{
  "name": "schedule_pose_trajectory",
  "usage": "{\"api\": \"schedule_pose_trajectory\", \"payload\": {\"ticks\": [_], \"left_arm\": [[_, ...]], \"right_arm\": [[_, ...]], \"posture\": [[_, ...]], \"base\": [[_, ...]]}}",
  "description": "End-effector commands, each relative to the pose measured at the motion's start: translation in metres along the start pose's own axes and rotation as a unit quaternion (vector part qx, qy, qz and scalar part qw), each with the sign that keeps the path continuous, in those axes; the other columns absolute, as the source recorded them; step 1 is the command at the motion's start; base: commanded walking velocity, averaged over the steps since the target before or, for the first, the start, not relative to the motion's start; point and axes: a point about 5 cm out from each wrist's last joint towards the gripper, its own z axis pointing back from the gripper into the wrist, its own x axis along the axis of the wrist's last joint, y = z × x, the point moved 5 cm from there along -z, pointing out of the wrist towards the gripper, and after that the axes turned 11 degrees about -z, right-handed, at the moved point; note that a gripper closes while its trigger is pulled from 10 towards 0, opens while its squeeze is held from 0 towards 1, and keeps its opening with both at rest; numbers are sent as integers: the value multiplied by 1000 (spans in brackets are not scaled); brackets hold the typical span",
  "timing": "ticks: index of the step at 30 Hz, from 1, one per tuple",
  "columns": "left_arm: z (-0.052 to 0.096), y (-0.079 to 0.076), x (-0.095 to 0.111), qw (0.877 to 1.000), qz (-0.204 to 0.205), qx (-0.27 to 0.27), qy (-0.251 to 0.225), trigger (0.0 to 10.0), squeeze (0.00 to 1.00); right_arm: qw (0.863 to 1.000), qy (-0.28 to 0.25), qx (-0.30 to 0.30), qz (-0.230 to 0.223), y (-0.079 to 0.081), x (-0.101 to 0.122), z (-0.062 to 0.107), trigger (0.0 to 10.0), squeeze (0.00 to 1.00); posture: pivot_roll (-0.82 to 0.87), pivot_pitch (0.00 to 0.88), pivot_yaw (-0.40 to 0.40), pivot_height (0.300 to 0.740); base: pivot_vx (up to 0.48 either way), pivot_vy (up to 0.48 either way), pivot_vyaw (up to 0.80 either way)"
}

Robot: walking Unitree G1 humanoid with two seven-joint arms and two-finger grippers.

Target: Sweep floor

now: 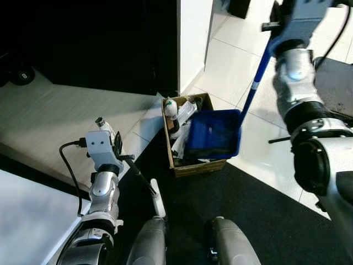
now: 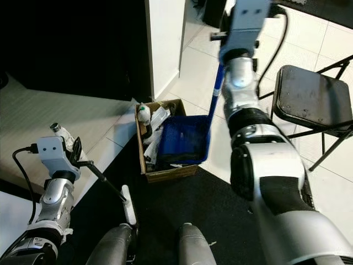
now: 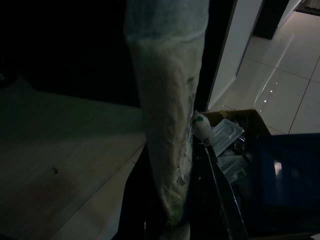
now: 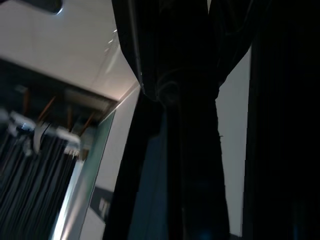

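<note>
A blue dustpan [image 1: 212, 134] hangs tilted over an open cardboard box [image 1: 199, 168] holding wrappers and a small white bottle [image 1: 171, 107]. Its long blue handle [image 1: 256, 83] rises to my right gripper [image 2: 220, 36], which is raised high and shut on it. Low at the left, my left gripper [image 1: 124, 156] is shut on the thick, white-wrapped handle of a small brush [image 1: 142, 179]. The brush's white head [image 1: 158, 200] points down toward the dark mat by my legs. In the left wrist view, the box [image 3: 235, 117] and dustpan [image 3: 285, 175] lie ahead.
A black folding chair [image 2: 311, 99] stands on the white tiles at the right. A white wall corner [image 1: 193, 38] rises just behind the box, with a dark room beyond. A black mat [image 1: 253, 215] lies under my legs [image 1: 149, 243]. Pale wood floor spreads left.
</note>
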Motion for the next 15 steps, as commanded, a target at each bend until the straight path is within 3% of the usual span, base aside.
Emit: {"api": "schedule_pose_trajectory", "payload": {"ticks": [1, 15], "left_arm": [[5, -2, -6, 1000, 2, 0, 9, 10000, 0], [6, -4, -7, 1000, -1, -3, 11, 10000, 0]], "right_arm": [[999, -48, 13, 14, 9, 22, -6, 10000, 0], [992, -104, 48, 58, 57, 25, 8, 10000, 0]], "posture": [[8, 123, -51, 740], [-2, 125, -45, 740]], "base": [[0, 0, 0], [0, 0, 0]]}}
